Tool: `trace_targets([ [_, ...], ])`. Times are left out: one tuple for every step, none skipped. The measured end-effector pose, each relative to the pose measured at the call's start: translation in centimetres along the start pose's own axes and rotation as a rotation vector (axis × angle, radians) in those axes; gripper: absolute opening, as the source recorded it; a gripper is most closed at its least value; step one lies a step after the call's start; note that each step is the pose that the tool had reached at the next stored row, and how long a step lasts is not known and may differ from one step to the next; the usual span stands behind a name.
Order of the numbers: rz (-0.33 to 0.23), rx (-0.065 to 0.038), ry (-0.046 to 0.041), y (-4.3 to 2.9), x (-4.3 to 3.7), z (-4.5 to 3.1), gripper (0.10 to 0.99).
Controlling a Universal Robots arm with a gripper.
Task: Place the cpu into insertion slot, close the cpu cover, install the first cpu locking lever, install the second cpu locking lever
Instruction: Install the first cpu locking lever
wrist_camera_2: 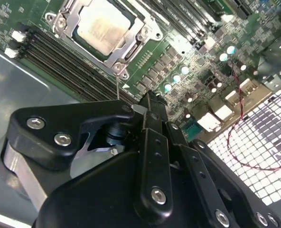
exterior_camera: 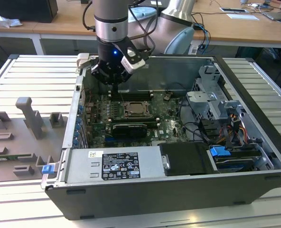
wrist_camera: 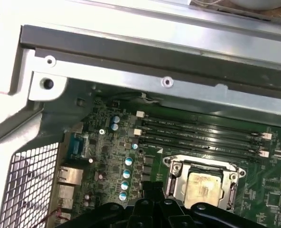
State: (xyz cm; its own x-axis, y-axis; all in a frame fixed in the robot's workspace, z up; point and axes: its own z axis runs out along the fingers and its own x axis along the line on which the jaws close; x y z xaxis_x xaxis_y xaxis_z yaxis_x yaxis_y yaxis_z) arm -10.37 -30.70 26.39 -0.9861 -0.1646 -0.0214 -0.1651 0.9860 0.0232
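While the cpu [wrist_camera_2: 104, 29] already sits in the insertion slot [wrist_camera: 169, 186] at mid-frame under the cpu cover [wrist_camera_2: 126, 53], a thin locking lever [wrist_camera_2: 117, 85] could slip sideways and scrape the board. End effector [exterior_camera: 113, 76] hovers upper left, pointing down; it's closed.

The black gripper [wrist_camera_2: 152, 107] body blocks a big chunk of the green motherboard [wrist_camera_2: 188, 47] in the second wrist view, and its fingers are together. In the first wrist view the silvery-grey square cpu [wrist_camera: 203, 185] and the thin silvery metal cpu cover [wrist_camera: 176, 178] are partly hidden behind the gripper's black housing. In the exterior view the locking levers around the small dark insertion slot [exterior_camera: 136, 110] are too small to tell apart.
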Motion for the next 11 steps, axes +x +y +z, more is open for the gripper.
trace_targets([
  [0.001, -0.001, -0.0002, 0.24, -0.04, 0.09, 0.106],
  [0.003, -0.002, -0.0005, 0.51, -0.08, 0.20, 0.106],
  [0.003, -0.003, -0.0006, 0.64, -0.10, 0.24, 0.106],
  [0.004, -0.004, -0.0007, 0.77, -0.12, 0.29, 0.106],
  [0.005, -0.004, -0.0008, 0.86, -0.14, 0.32, 0.106],
  [0.005, -0.004, -0.0009, 0.98, -0.16, 0.36, 0.106],
  [0.007, -0.005, -0.0010, 1.26, -0.20, 0.43, 0.106],
  [0.008, -0.005, -0.0011, 1.34, -0.22, 0.45, 0.106],
  [0.008, -0.005, -0.0010, 1.41, -0.24, 0.46, 0.106],
  [0.008, -0.005, -0.0010, 1.44, -0.30, 0.47, 0.106],
  [0.008, -0.005, -0.0010, 1.46, -0.39, 0.48, 0.106],
])
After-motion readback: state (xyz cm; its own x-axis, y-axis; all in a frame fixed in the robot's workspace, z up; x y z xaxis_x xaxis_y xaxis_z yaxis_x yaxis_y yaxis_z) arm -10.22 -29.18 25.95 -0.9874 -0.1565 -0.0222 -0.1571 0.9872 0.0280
